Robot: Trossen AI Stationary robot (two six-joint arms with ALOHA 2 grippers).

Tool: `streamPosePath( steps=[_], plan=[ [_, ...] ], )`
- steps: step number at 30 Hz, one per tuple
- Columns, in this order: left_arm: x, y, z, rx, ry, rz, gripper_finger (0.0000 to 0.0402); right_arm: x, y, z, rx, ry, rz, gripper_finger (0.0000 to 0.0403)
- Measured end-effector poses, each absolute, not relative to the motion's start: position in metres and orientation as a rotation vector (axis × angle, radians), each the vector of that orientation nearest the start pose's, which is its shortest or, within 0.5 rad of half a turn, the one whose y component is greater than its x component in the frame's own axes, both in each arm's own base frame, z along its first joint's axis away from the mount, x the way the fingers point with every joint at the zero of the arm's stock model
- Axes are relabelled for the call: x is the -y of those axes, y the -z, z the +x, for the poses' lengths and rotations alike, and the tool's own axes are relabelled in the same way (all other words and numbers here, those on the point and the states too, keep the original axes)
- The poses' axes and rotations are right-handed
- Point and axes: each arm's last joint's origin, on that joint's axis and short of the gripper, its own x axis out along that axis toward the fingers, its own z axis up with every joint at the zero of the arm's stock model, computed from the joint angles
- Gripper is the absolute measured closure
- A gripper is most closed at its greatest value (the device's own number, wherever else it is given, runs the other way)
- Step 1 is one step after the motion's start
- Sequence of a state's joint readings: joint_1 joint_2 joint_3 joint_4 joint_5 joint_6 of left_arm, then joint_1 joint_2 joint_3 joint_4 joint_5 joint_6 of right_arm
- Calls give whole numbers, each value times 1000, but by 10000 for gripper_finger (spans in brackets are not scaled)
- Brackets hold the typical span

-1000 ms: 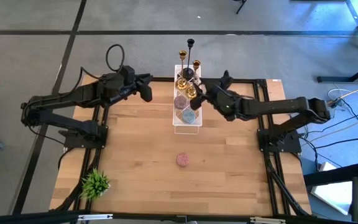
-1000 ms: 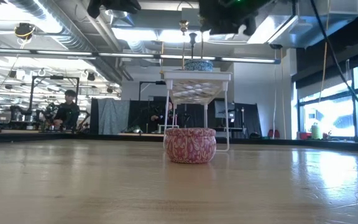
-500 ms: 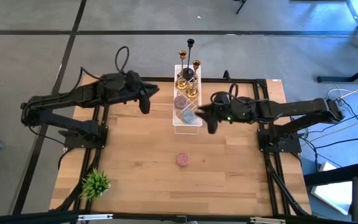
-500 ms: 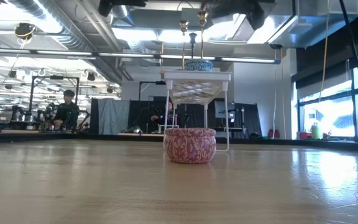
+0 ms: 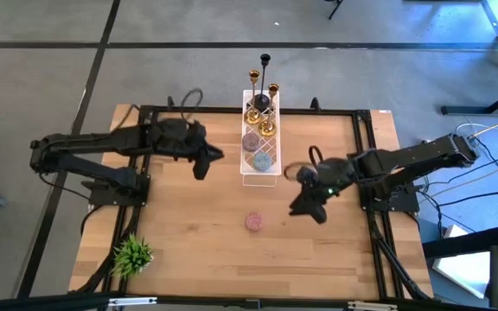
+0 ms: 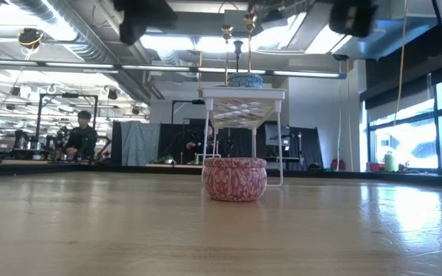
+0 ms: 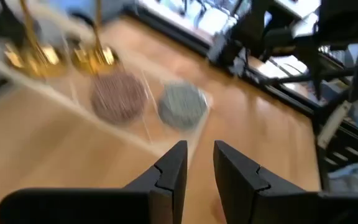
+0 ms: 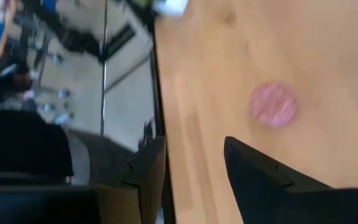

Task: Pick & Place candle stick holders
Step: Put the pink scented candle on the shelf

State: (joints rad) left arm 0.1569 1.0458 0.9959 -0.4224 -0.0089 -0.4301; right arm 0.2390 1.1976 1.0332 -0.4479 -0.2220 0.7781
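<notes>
The candle stick holders stand upright on their round bases at the far end of a clear raised stand [image 5: 260, 175]: a black one [image 5: 264, 62] and two gold ones [image 5: 254, 79] [image 5: 272, 90]. The left wrist view shows the gold bases [image 7: 33, 57] beside two round tins [image 7: 118, 96] on that stand. My left gripper [image 5: 206, 162] hovers just left of the stand, slightly open, nothing between its fingers [image 7: 174, 167]. My right gripper [image 5: 305, 207] hangs open over the table, near-right of the stand, with a pink tin [image 8: 273, 104] ahead of it.
A pink patterned tin [image 5: 254, 222] sits on the wooden table in front of the stand [image 6: 242, 96]. A green plant tuft [image 5: 132, 254] lies at the near left corner. Black frame rails run along the table's sides. People show in the room behind.
My right gripper has drawn away from the gold holders on the stand, swinging toward the table's near edge and turning as it went; it carries nothing. My left gripper has tipped downward and come slightly nearer the stand's left side. The holders have stayed where they were.
</notes>
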Motion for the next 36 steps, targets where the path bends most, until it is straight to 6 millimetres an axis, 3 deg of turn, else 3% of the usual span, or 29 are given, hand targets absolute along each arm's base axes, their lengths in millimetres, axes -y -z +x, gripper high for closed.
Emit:
streamPosePath(
  steps=[8, 15, 19, 23, 27, 30, 33, 36],
  plan=[
    [10, -291, 228, -364, -224, -690, 327, -118, -309, 222, -857, -231, 694, 235],
    [66, -280, 220, -218, -317, -775, 327, -188, -304, 185, -746, -251, 530, 235],
    [91, -277, 217, -158, -357, -809, 327, -216, -296, 170, -720, -273, 471, 235],
    [109, -269, 219, -120, -373, -842, 327, -226, -283, 163, -759, -285, 343, 235],
    [118, -260, 229, -104, -379, -876, 327, -227, -258, 159, -779, -77, 176, 235],
    [124, -253, 237, -96, -369, -890, 327, -235, -242, 167, -694, 56, 171, 227],
    [129, -245, 245, -88, -363, -898, 327, -248, -232, 184, -606, 74, 229, 203],
    [135, -238, 251, -80, -353, -907, 327, -248, -229, 192, -605, 80, 255, 175]
  ],
)
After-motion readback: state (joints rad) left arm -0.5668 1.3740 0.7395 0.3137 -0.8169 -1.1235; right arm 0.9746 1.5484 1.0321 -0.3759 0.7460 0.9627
